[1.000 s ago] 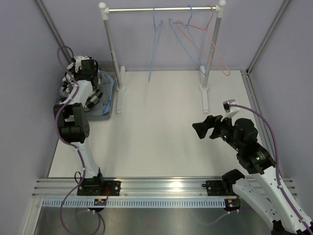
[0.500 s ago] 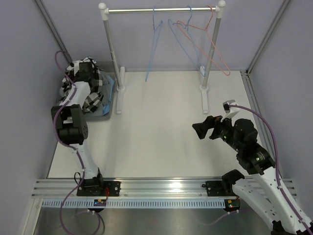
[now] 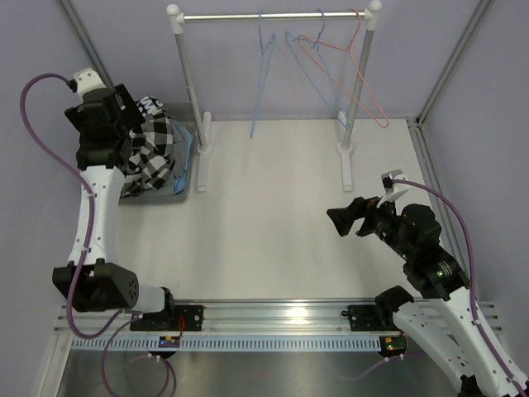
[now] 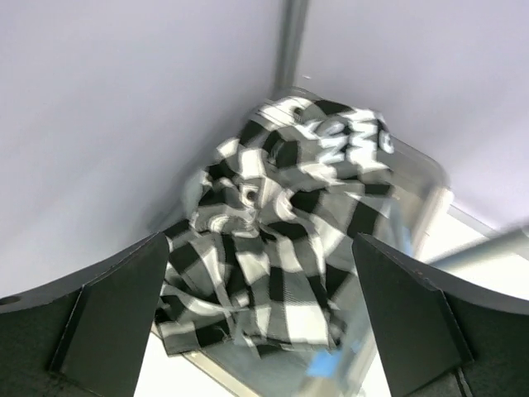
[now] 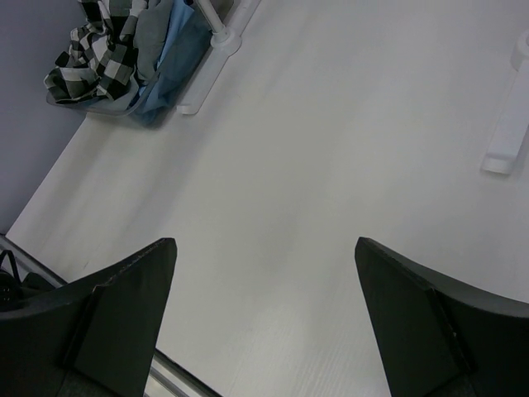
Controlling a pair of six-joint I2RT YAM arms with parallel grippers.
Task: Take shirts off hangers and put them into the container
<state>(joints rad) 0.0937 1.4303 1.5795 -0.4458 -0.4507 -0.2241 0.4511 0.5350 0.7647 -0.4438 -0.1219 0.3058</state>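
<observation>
On the far left side of the table (image 3: 273, 215), your left gripper (image 4: 258, 240) is hovering above the tray (image 3: 177, 195). Its jaws are standing wide apart and gripping nothing. The checked shirt (image 3: 153, 153) is lying crumpled on top of the pile in that tray, below the spread fingers (image 4: 116, 314), and no cloth is caught between them. In your right wrist view, the grey shirt (image 5: 149, 37) is showing beside the checked one. The light blue shirt (image 5: 178, 58) is spilling over the tray's edge towards the foot of the rack (image 3: 188, 83).

Along the back, three bare hangers are dangling from the rack's bar (image 3: 223, 16), one just left of its middle and two in its right half. The two light blue hangers (image 3: 266, 50) are hanging to the left, and the pink-red hanger (image 3: 382, 121) is sitting nearest the right post.

On the right, your right gripper (image 3: 339, 219) is hanging over bare tabletop. Its jaws are likewise spread wide and holding nothing, well apart from both the rack and the tray.
</observation>
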